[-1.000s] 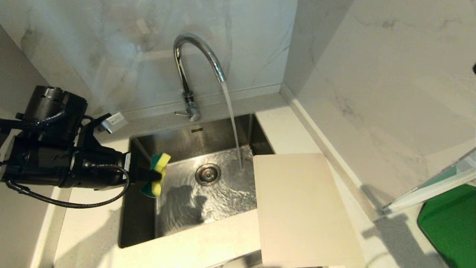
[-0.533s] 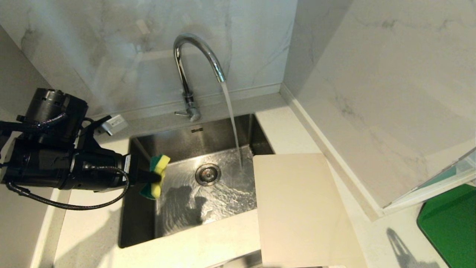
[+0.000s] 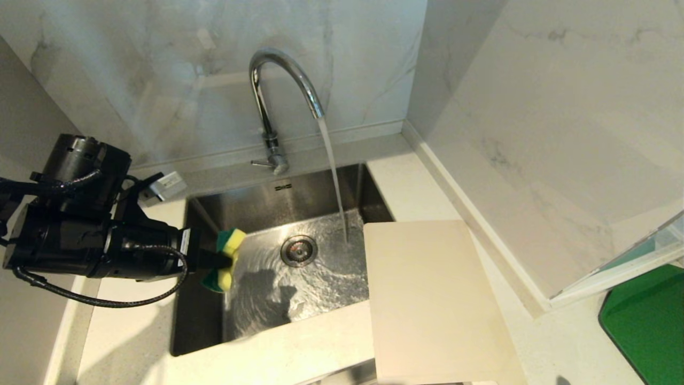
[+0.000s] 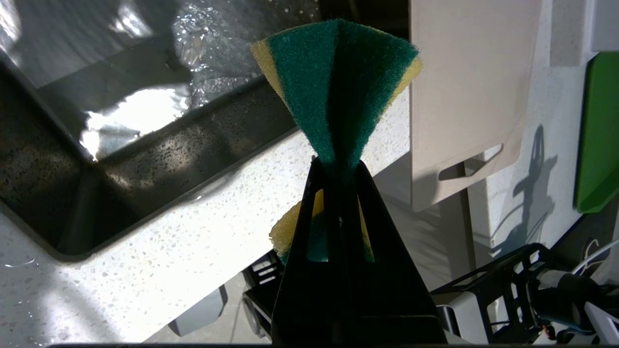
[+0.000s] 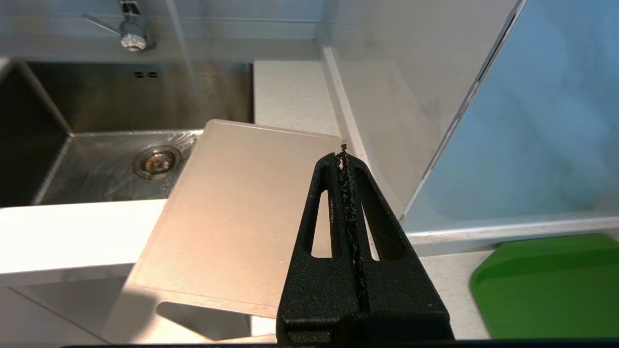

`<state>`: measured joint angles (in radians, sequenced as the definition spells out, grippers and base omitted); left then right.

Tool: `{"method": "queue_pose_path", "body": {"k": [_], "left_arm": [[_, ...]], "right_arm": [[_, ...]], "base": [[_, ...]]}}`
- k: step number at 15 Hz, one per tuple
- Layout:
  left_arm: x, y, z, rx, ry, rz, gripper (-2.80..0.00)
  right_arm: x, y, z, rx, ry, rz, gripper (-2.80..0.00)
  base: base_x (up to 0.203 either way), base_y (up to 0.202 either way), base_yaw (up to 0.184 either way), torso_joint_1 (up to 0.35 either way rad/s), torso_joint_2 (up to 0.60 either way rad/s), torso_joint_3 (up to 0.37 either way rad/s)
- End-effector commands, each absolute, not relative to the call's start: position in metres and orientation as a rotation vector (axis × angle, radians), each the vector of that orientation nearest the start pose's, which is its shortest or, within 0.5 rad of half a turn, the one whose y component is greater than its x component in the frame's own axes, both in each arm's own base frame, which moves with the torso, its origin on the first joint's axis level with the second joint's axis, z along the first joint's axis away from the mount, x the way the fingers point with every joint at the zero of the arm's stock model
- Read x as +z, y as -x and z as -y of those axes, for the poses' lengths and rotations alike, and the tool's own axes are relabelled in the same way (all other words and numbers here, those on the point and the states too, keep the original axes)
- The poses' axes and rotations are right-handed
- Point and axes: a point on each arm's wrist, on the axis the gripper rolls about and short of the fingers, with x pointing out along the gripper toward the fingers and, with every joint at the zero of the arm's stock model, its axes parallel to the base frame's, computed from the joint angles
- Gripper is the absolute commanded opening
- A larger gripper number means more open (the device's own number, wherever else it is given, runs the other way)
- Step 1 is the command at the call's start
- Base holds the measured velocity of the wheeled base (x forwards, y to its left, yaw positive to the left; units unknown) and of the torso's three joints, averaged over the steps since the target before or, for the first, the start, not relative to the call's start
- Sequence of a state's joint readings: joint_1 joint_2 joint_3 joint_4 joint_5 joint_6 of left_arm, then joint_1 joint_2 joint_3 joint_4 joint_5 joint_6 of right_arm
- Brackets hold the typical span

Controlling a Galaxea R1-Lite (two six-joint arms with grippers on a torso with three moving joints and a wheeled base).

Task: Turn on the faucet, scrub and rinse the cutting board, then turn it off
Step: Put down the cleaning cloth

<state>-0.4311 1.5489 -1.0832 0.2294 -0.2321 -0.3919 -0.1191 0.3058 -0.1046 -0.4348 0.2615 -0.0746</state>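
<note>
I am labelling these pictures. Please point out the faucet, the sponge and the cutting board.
faucet [image 3: 278, 61], head view, top of its arch.
sponge [image 4: 338, 82], left wrist view, green face.
cutting board [image 3: 427, 299], head view, middle of its top.

place: kitchen, sink corner
sink [image 3: 197, 299]: steel basin set into the surface, drain in the floor
tap [image 3: 278, 80]: chrome gooseneck, water running
walls: grey-veined marble-look panels [image 3: 534, 107] behind and to the right
surface [image 3: 299, 353]: pale speckled stone
board [image 3: 433, 299]: cream plastic, lying across the sink's right edge
sponge [image 3: 227, 259]: yellow and green, over the basin
mat [image 3: 649, 321]: green, far right
</note>
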Motion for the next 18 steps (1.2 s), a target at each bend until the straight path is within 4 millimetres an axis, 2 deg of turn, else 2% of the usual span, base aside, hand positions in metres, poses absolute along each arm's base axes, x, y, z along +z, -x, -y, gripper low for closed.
{"method": "queue_pose_path", "body": {"k": [1,3,9,10,13,18], "left_arm": [[0.220,-0.236,0.114,-0.483,0.293,-0.833,-2.80],[0.219,-0.237,0.114,-0.482,0.290,-0.833,-2.80],[0.211,-0.247,0.118,-0.483,0.288,-0.835,-2.80],[0.209,-0.248,0.119,-0.483,0.287,-0.839,-2.80],[0.205,-0.252,0.120,-0.478,0.285,-0.855,-2.80],[0.201,-0.255,0.122,-0.478,0.283,-0.858,-2.80]], "right_arm": [[0.147,0.002,-0.007,0.174,0.080,0.237,-2.80],[0.151,0.003,-0.008,0.233,-0.001,0.238,-2.80],[0.126,-0.001,-0.010,0.352,-0.019,0.155,-2.80],[0.125,-0.001,-0.010,0.361,-0.022,0.152,-2.80],[0.140,0.001,-0.011,0.429,-0.089,0.142,-2.80],[0.125,0.000,-0.011,0.452,-0.104,0.106,-2.80]], "base": [[0.000,0.000,0.000,0.000,0.00,0.000],[0.000,0.000,0.000,0.000,0.00,0.000],[0.000,0.000,0.000,0.000,0.00,0.000],[0.000,0.000,0.000,0.000,0.00,0.000],[0.000,0.000,0.000,0.000,0.00,0.000],[0.000,0.000,0.000,0.000,0.00,0.000]]}}
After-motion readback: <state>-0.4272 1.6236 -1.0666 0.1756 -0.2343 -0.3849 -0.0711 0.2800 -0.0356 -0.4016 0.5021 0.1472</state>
